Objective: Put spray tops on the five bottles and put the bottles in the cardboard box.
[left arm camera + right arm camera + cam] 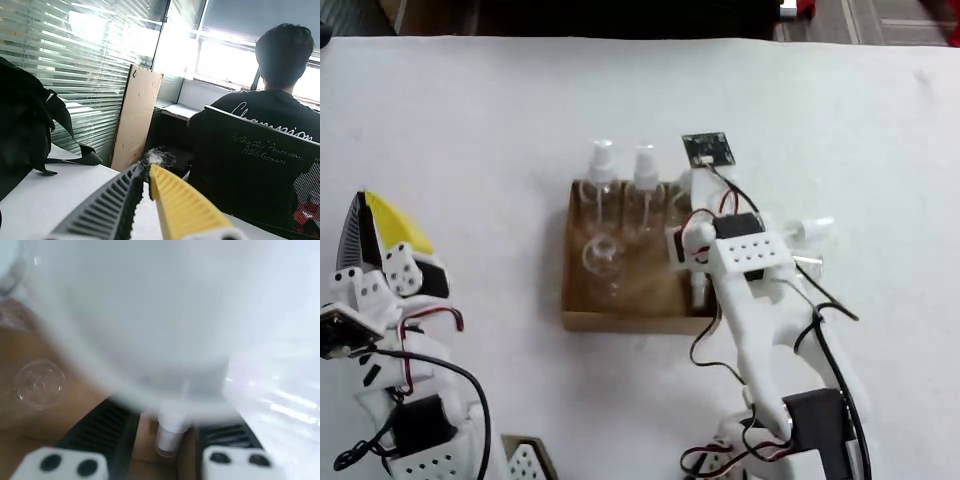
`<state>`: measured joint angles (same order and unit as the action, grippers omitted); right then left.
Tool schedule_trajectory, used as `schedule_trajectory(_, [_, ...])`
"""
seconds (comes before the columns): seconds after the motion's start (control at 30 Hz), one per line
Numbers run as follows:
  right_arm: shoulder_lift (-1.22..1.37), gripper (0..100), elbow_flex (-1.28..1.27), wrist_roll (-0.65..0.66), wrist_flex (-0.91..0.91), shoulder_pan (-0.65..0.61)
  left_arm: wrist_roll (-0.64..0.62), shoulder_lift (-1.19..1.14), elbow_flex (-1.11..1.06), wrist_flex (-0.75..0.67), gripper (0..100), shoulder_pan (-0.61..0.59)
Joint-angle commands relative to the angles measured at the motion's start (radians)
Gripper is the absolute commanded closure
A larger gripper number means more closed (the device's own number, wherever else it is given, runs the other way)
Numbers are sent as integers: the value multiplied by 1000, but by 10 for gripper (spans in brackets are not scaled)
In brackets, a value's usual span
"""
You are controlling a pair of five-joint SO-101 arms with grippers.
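White table (470, 130): we count three bottles (603, 175) in the cardboard box (620, 320), the right gripper (696, 268) pinching a fourth bottle (170, 432), and the left gripper (148, 175) with jaws pressed together.

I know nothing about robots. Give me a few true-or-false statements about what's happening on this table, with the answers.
1. Bottles with spray tops stand in the cardboard box. True.
2. The left gripper is holding a bottle. False: it is shut on nothing, off at the left side of the table, away from the box.
3. The right arm is over the box's right edge. True.
4. The cardboard box is empty. False: it has bottles in it.
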<state>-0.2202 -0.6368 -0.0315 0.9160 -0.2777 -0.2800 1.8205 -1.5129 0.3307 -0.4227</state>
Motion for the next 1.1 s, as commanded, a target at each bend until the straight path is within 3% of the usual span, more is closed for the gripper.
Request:
schedule_trajectory(0.0, [-102, 875, 9, -5, -15, -12, -11, 12, 11, -21, 976, -7])
schedule_trajectory(0.37, [-499, 768, -141, 17, 13, -24, -9, 12, 11, -20, 976, -7])
schedule_trajectory(0.63, [-746, 807, -238, 457, 225, -102, -9, 12, 8, -20, 976, -12])
schedule_trajectory(0.77, [-748, 892, -353, 338, 142, -153, -9, 12, 8, -20, 976, -10])
schedule_trajectory(0.83, [-707, 879, -370, 270, 111, -173, -9, 12, 8, -20, 976, -12])
schedule_trajectory(1.07, [-464, 819, -373, 250, -48, -166, -9, 12, 8, -20, 976, -12])
